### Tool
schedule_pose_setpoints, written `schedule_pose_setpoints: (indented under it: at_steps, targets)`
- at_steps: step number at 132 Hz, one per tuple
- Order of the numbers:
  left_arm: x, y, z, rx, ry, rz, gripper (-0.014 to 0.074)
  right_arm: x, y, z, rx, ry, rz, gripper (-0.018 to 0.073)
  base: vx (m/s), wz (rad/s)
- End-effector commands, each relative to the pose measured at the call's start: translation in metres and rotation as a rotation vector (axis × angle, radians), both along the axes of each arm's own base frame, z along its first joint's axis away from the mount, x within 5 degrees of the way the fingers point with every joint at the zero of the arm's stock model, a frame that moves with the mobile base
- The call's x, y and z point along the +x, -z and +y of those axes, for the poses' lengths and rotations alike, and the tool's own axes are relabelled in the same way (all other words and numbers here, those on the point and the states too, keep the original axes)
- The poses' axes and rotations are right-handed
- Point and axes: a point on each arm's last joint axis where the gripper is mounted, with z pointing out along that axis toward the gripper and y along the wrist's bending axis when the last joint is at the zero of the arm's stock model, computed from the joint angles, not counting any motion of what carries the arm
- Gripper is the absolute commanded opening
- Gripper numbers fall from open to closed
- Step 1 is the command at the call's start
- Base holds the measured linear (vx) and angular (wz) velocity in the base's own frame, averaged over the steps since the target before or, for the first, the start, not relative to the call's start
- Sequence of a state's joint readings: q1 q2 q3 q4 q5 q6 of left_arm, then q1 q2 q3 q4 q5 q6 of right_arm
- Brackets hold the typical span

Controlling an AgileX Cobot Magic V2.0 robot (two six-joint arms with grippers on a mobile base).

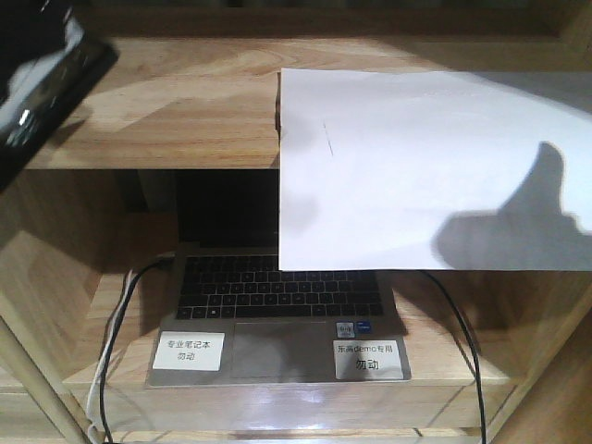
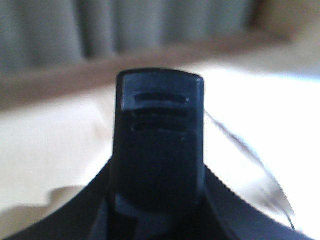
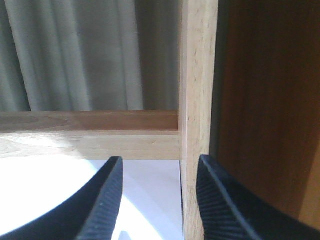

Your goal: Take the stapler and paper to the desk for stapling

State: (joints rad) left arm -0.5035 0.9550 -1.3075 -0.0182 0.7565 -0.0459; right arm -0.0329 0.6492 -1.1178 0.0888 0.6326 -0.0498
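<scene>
The paper (image 1: 416,166) is a white sheet lying on the upper shelf board, with its front part hanging over the edge. It also shows in the right wrist view (image 3: 145,200). My right gripper (image 3: 159,161) is open just above the sheet's right edge, its jaws either side of a wooden upright (image 3: 197,100). Its shadow falls on the paper. My left gripper (image 2: 159,205) is shut on a black ridged body, apparently the stapler (image 2: 159,130), seen end-on with no orange patch showing. The left arm (image 1: 42,83) is at the top left. The desk is out of view.
The wooden shelf unit (image 1: 166,111) fills the front view. An open laptop (image 1: 277,314) with two white labels sits on the lower shelf, partly behind the hanging paper. Cables (image 1: 116,351) run down on both sides of it. Curtains hang behind the shelf.
</scene>
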Motion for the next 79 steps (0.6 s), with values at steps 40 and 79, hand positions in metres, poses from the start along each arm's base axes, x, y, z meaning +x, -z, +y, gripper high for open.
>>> schedule_pose_setpoints:
  at_steps: [40,79]
  targets:
    - [-0.091,0.031,0.048,-0.042,0.035,-0.267,-0.0008,0.000,-0.014,-0.001,-0.004,0.011,-0.093,0.0325,0.00,0.00]
    - [-0.142,0.067,0.076,-0.073,0.034,-0.329,-0.0008,0.000,-0.014,-0.001,-0.004,0.011,-0.093,0.0325,0.00,0.00]
